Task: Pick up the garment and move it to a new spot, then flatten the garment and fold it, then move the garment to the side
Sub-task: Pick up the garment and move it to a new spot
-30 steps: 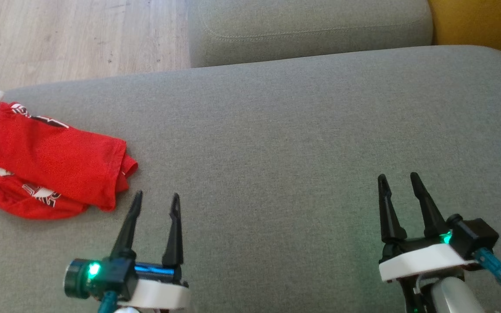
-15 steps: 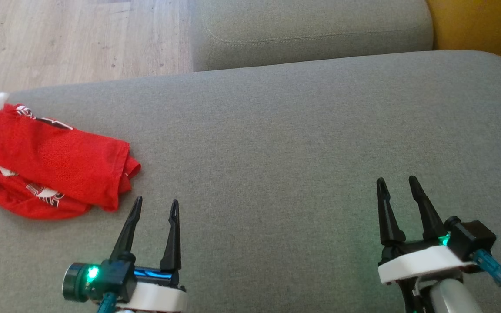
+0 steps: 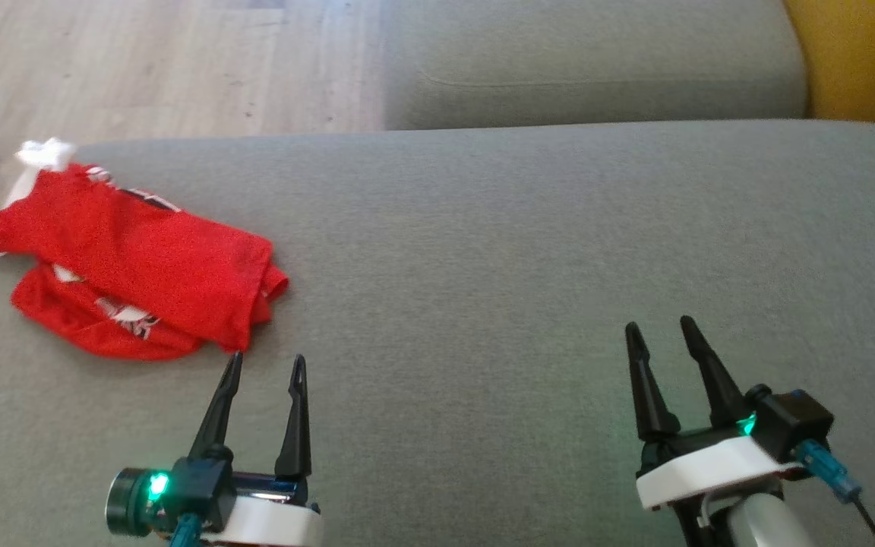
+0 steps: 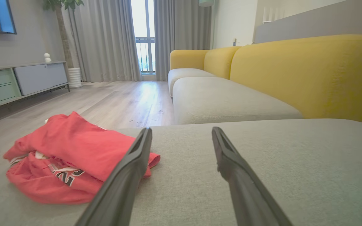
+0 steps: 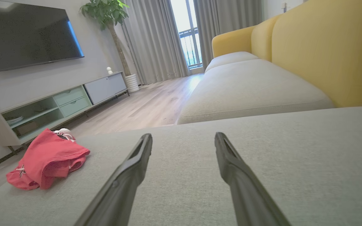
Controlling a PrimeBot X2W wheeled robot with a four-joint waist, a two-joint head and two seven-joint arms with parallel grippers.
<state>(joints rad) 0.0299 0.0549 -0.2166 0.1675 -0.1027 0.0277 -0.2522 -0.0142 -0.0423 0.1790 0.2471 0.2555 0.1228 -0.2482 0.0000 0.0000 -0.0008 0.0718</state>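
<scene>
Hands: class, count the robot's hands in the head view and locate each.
2. The left hand sits lower left, open, just short of the red garment; the right hand sits lower right, open, over the grey cushion. None seems hidden.

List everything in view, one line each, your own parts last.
garment: 1, red, crumpled at seat's left edge
seat: 1, grey, under garment
sofa: 1, yellow and grey, beyond seat
floor: 1, pale wood, left of sofa
cabinet: 1, green-grey, across floor
TV: 1, black, above cabinet
plant: 1, green, right of cabinet
curtains: several, grey, behind plant
left claw: 1, black, open, near garment
right claw: 1, black, open, above seat
</scene>
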